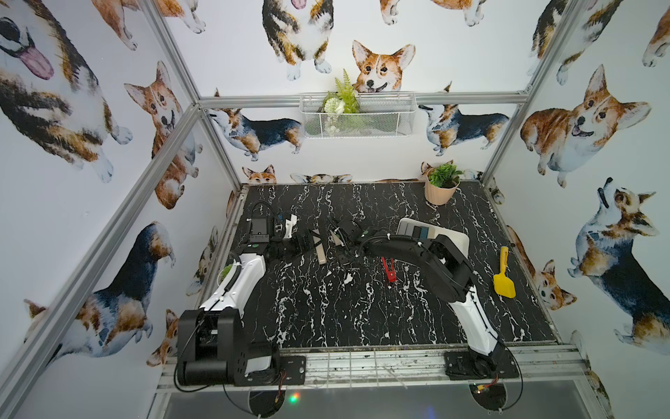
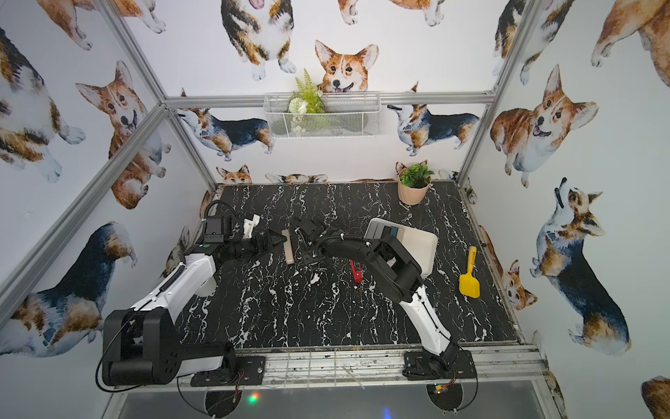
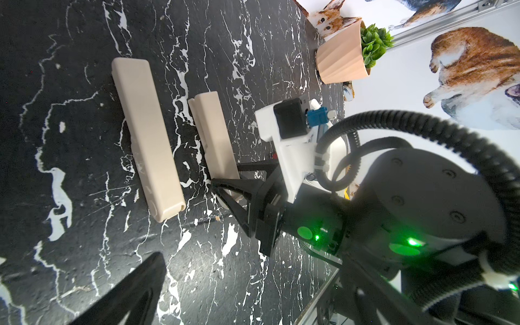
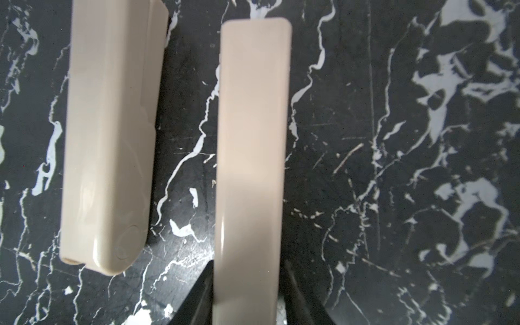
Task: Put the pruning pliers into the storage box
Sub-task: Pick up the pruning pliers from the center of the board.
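Note:
Two beige pruning pliers lie side by side left of the table's centre. My right gripper [image 4: 247, 281] is shut on one end of the nearer beige pliers [image 4: 253, 140], a black finger against each side. The other beige pliers [image 4: 109, 140] lie free beside them, also seen in a top view [image 1: 319, 250]. Red pruning pliers [image 1: 388, 270] lie under the right arm. The white storage box [image 1: 457, 240] at the right holds grey, black and teal pliers [image 1: 417, 230]. My left gripper [image 1: 306, 241] is open and holds nothing, just left of the beige pair; both fingers show.
A yellow scoop [image 1: 503, 275] lies right of the storage box. A potted plant [image 1: 442, 185] stands at the back right corner. A white wire basket [image 1: 357, 114] with greenery hangs on the back wall. The two arms reach close together near the beige pliers.

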Controlling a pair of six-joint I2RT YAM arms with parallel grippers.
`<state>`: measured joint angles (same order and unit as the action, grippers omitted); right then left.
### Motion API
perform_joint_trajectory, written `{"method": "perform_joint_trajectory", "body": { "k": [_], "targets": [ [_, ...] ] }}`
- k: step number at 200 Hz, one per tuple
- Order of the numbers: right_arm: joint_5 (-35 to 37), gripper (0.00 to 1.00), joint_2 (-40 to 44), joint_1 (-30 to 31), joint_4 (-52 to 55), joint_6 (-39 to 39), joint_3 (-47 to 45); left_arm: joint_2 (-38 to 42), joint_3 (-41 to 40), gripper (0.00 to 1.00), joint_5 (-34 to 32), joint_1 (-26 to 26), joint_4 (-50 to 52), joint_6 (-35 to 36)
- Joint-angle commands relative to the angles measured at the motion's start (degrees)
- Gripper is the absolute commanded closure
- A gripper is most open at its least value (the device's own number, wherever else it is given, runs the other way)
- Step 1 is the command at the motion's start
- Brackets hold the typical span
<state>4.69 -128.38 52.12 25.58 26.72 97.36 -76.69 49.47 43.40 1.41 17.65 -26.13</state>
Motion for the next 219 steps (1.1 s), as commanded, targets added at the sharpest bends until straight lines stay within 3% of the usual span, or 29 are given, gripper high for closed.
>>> {"method": "perform_joint_trajectory", "body": {
  "k": [1, 24, 73, 131, 219],
  "targets": [
    [1.22, 0.7, -0.21, 0.0, 1.61, 0.02, 0.47, -0.13, -0.08, 0.0, 0.99, -0.11, -1.84, -0.18],
    [1.86, 0.76, 0.01, 0.0, 2.04, 0.09, 0.37, -0.12, -0.08, 0.0, 1.29, -0.18, -2.18, -0.57],
    [4.03, 1.0, 2.8, 0.0, 2.45, 0.75, -2.47, -0.22, -0.08, 0.0, 1.82, -0.18, -2.7, -0.68],
    [3.81, 1.0, 8.55, -0.09, -0.08, 2.41, -8.09, 0.13, -0.08, 0.0, 2.12, -0.17, -3.14, -0.86],
    [2.86, 1.0, 17.93, -3.04, -2.8, 4.33, -16.19, 1.19, -3.76, 0.0, 8.15, 0.47, -10.86, -4.25]
  ]
}}
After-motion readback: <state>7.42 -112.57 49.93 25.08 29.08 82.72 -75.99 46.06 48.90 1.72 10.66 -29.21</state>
